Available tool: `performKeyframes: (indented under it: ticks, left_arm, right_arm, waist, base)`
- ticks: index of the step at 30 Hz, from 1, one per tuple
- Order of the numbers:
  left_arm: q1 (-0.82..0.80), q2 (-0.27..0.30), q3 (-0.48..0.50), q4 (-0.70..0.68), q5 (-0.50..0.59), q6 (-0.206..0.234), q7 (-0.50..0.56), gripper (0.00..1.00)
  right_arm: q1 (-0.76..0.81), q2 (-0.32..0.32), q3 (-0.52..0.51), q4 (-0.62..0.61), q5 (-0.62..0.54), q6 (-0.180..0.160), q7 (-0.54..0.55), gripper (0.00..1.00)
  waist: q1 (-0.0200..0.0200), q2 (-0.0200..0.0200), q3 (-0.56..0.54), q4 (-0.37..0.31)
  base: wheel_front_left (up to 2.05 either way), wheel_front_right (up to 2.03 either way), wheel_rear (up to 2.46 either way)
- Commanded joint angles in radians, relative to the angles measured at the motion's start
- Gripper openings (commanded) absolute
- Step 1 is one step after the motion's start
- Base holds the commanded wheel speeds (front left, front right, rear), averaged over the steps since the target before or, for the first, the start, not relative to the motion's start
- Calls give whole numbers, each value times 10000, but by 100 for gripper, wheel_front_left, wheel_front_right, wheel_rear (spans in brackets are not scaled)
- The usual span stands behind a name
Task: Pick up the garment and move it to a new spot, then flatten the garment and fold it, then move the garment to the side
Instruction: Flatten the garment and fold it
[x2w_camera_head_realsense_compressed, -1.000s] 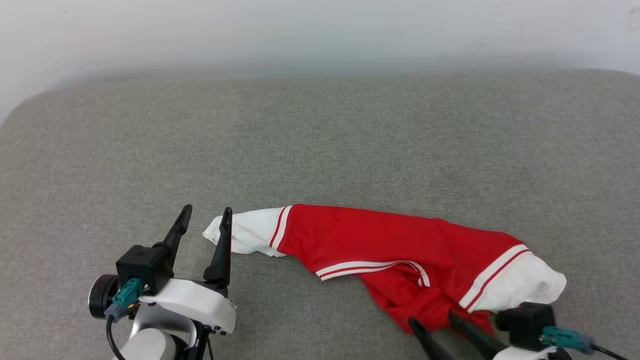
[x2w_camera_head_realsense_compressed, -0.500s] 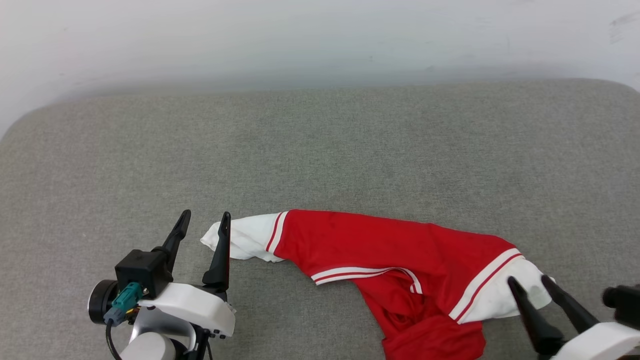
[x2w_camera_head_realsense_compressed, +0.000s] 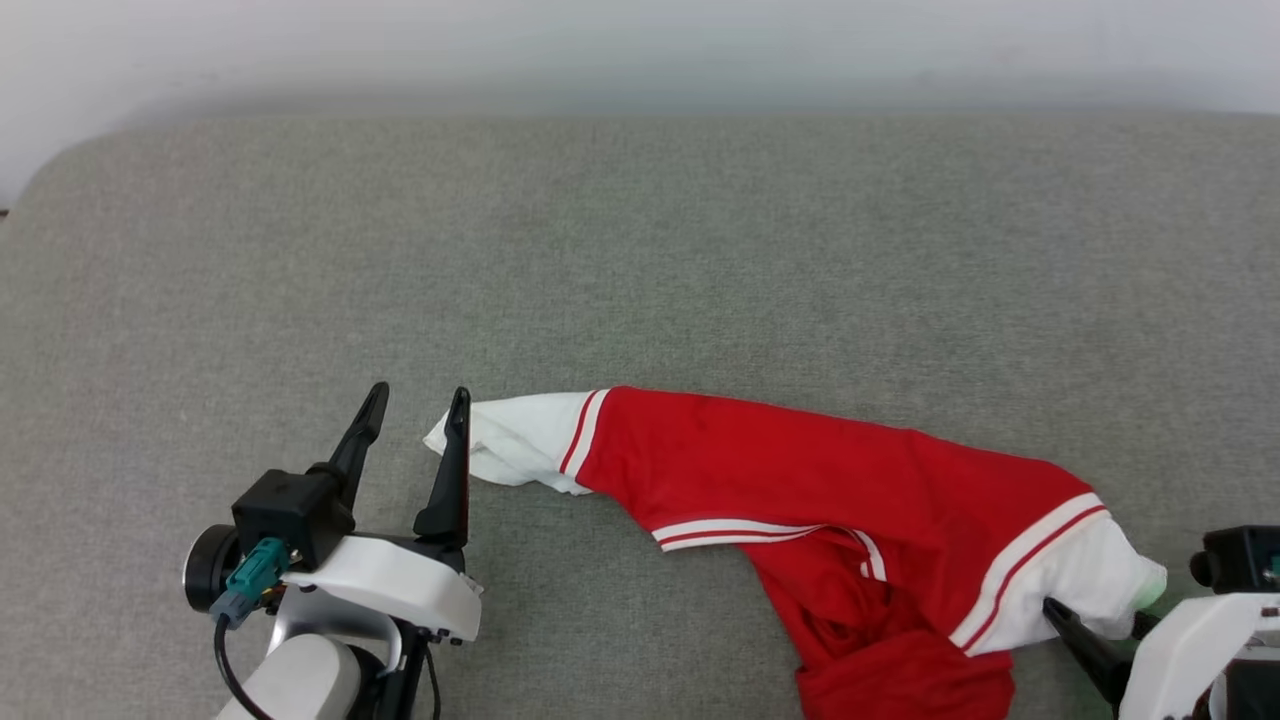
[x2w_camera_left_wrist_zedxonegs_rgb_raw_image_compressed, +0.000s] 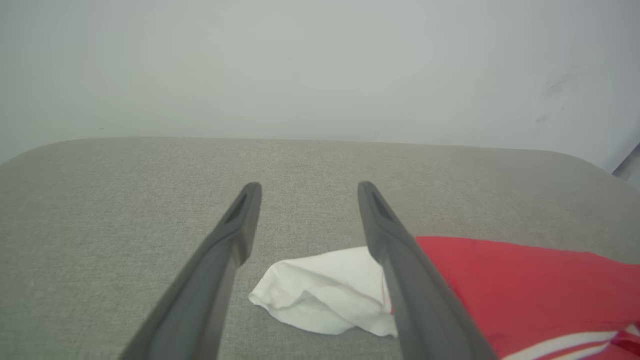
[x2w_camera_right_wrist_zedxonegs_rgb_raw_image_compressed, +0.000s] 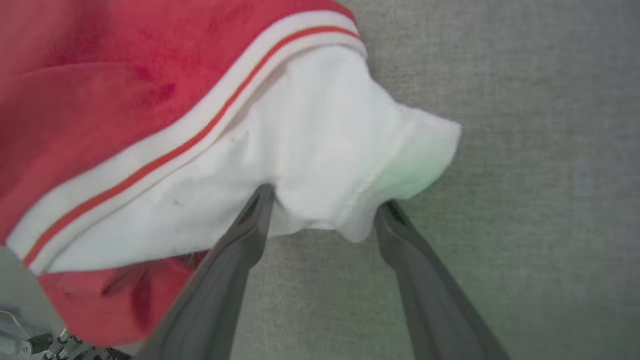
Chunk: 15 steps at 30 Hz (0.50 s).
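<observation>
Two claws are seen, each with two long dark fingers. The right claw (x2w_camera_right_wrist_zedxonegs_rgb_raw_image_compressed: 328, 197) is spread wide and nothing is clamped in it; both of its fingertips are set against the lower edge of a white sleeve (x2w_camera_right_wrist_zedxonegs_rgb_raw_image_compressed: 320, 130), with a fold of that sleeve lying between them. The left claw (x2w_camera_head_realsense_compressed: 420, 392) is likewise spread and nothing is grasped by it. Its inner finger (x2w_camera_head_realsense_compressed: 452, 460) is placed just beside the end of the other white sleeve (x2w_camera_head_realsense_compressed: 515, 440); no cloth is touched there.

One garment (x2w_camera_head_realsense_compressed: 800, 470) is counted: a red shirt with two white sleeves, stretched out in a crumpled band between the two claws, one sleeve at each end. Three red-and-white striped bands are seen on it, one at each sleeve seam and one curved band (x2w_camera_head_realsense_compressed: 760, 530) near the middle. Below that band the red cloth is bunched towards the near edge.

The shirt is laid on one grey woven cushion (x2w_camera_head_realsense_compressed: 640, 250), in its near half. Behind the cushion a pale wall (x2w_camera_left_wrist_zedxonegs_rgb_raw_image_compressed: 320, 60) is seen.
</observation>
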Motion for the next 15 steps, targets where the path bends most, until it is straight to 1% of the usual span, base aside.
performKeyframes:
  ticks: [1, 5, 6, 7, 8, 10, 15]
  left_arm:
    - [-187, -72, 4, 2, 65, -48, -80, 100]
    - [-302, -169, 53, 130, 94, -130, -92, 100]
    - [-342, -202, 61, 159, 108, -144, -91, 100]
    - [-375, -238, 70, 182, 110, -163, -99, 100]
    - [-371, -263, 97, 211, 104, -171, -106, 100]
    - [-341, -312, 141, 258, 140, -205, -122, 100]
    - [-270, -359, 248, 330, 194, -244, -140, 100]
  right_arm:
    - [-267, -85, 122, 207, 36, -4, 63, 100]
    - [-526, -157, 489, 1062, 9, -5, 468, 100]
    - [-542, -147, 563, 1246, 31, -5, 560, 88]
    - [-558, -135, 629, 1379, 48, -8, 618, 36]
    - [-592, -118, 647, 1462, 99, -8, 677, 0]
    - [-681, -190, 477, 1363, 152, -8, 663, 0]
    - [-1167, -727, -657, 178, -66, -11, 771, 0]
  waist:
    - [0, 0, 258, 207]
    - [0, 0, 539, 392]
    - [0, 0, 584, 429]
    - [0, 0, 621, 468]
    - [0, 0, 635, 487]
    - [0, 0, 643, 512]
    - [0, 0, 634, 450]
  base:
    - [0, 0, 0]
    - [0, 0, 0]
    - [0, 0, 0]
    - [0, 0, 0]
    - [0, 0, 0]
    - [0, 0, 0]
    - [0, 0, 0]
